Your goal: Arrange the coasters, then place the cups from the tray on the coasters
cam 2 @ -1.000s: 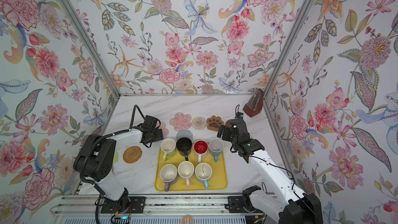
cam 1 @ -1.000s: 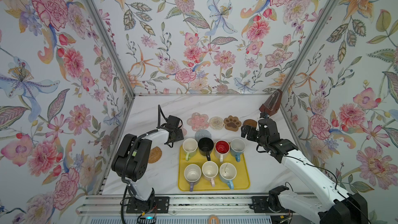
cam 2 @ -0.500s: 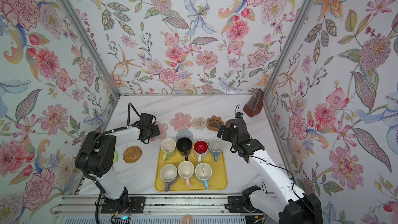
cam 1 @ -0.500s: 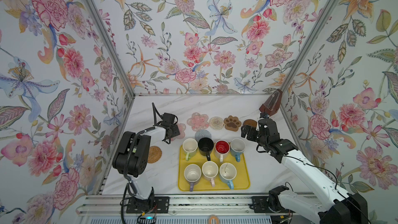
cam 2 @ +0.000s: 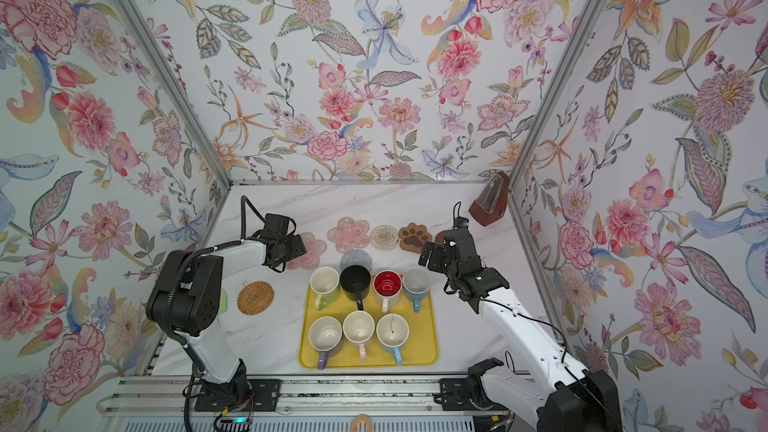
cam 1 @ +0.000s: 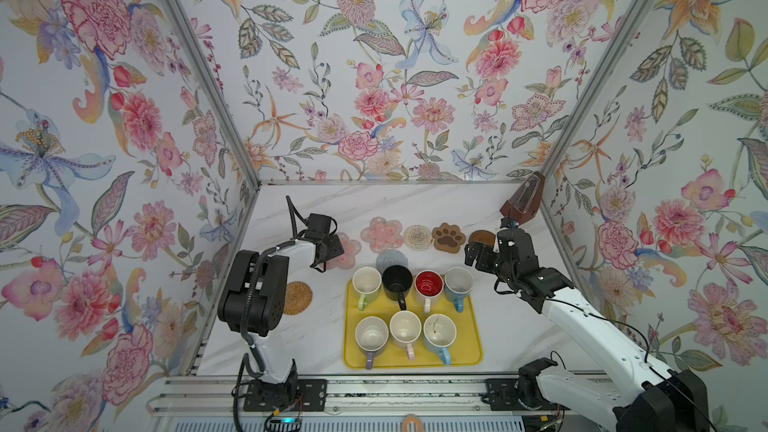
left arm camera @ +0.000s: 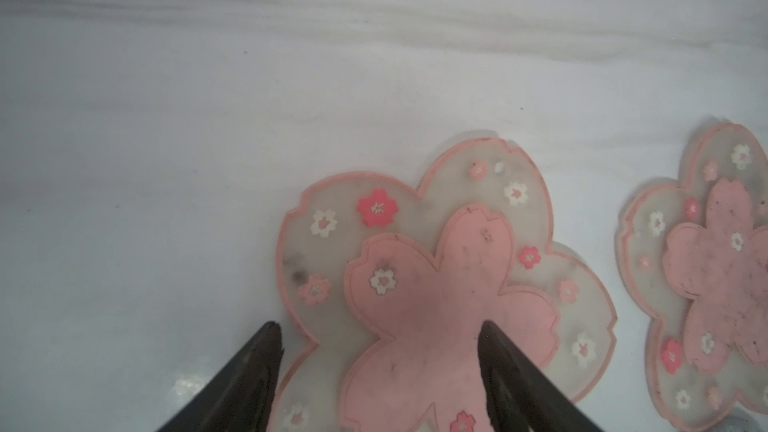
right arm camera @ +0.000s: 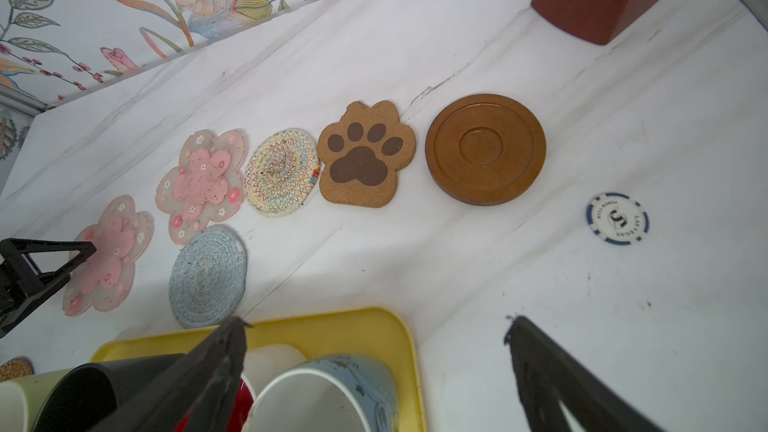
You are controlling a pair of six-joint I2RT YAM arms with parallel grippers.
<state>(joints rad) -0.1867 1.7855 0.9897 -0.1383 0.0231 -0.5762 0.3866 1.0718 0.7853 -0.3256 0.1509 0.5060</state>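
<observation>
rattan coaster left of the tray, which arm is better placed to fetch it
Left: the rattan coaster lies beside that arm, its open left claw nearby; the right claw sits beyond the tray.

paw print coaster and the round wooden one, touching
Apart. The right wrist view shows a strip of bare table between the paw-print coaster and the wooden coaster.

I am seeing a brown metronome (cam 1: pixel 523 201) standing in the far right corner of the white table (cam 1: pixel 374 205). A small blue and white chip (right arm camera: pixel 618 218) is lying flat on the table too. Something green (cam 2: pixel 225 301) is showing at the left edge.
</observation>
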